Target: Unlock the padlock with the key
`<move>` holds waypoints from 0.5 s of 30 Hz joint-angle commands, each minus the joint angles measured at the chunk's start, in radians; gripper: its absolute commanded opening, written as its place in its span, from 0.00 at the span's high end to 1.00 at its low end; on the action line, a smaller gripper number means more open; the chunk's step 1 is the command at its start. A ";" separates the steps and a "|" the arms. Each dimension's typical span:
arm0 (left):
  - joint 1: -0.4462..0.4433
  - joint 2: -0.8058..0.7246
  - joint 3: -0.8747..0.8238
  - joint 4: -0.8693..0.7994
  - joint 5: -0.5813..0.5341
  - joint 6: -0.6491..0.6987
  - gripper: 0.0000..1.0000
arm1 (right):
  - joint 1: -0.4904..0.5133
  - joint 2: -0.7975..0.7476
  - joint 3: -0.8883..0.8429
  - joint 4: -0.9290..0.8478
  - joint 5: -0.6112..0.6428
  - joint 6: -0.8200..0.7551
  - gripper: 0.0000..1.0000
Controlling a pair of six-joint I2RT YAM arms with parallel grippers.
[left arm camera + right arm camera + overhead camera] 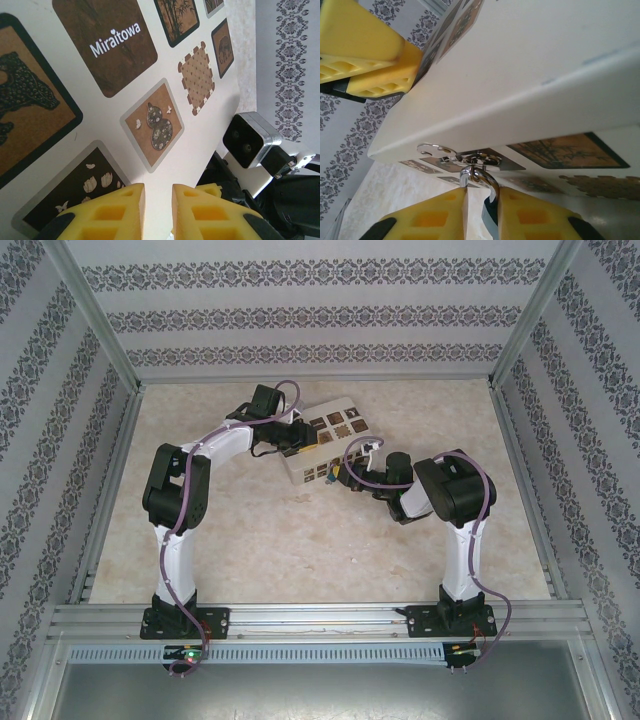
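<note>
Two arms stand at the bottom of the top view, the left arm [172,540] and the right arm [458,550]. One cream box [345,422] sits mid-frame on the surface [300,560]. There is one tiny blue padlock [489,216]. The right gripper [483,194] has its jaws around it, not yet closed, low in the middle of its own view. The silver loop [482,176] hooks into a metal clasp [447,159] on the box's side. The top view is too far away to show that. Farther back, the left gripper [158,200] touches the box's top edge. Its jaws are almost together, with nothing seen between them. Its view shows the word Miraitowa on one dark tile [112,40].
</note>
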 commanded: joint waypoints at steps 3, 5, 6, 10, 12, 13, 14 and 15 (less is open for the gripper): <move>-0.010 0.049 -0.029 -0.032 -0.031 0.009 0.80 | 0.024 -0.021 0.032 0.049 -0.016 -0.002 0.81; -0.010 0.048 -0.032 -0.031 -0.031 0.009 0.80 | 0.025 -0.021 0.040 0.038 -0.014 -0.002 0.82; -0.010 0.048 -0.034 -0.031 -0.032 0.007 0.80 | 0.027 -0.019 0.045 0.033 -0.014 -0.003 0.82; -0.010 0.046 -0.041 -0.021 -0.030 0.001 0.80 | 0.030 -0.018 0.056 0.015 -0.006 -0.003 0.83; -0.012 0.045 -0.043 -0.018 -0.030 -0.001 0.80 | 0.031 -0.015 0.060 0.013 -0.003 0.000 0.84; -0.012 0.045 -0.043 -0.017 -0.030 -0.001 0.80 | 0.032 -0.015 0.062 0.010 -0.002 0.001 0.85; -0.011 0.046 -0.044 -0.017 -0.030 -0.003 0.80 | 0.033 -0.014 0.065 0.009 0.000 0.003 0.85; -0.011 0.046 -0.045 -0.015 -0.030 -0.003 0.80 | 0.035 -0.013 0.067 0.008 0.003 0.003 0.86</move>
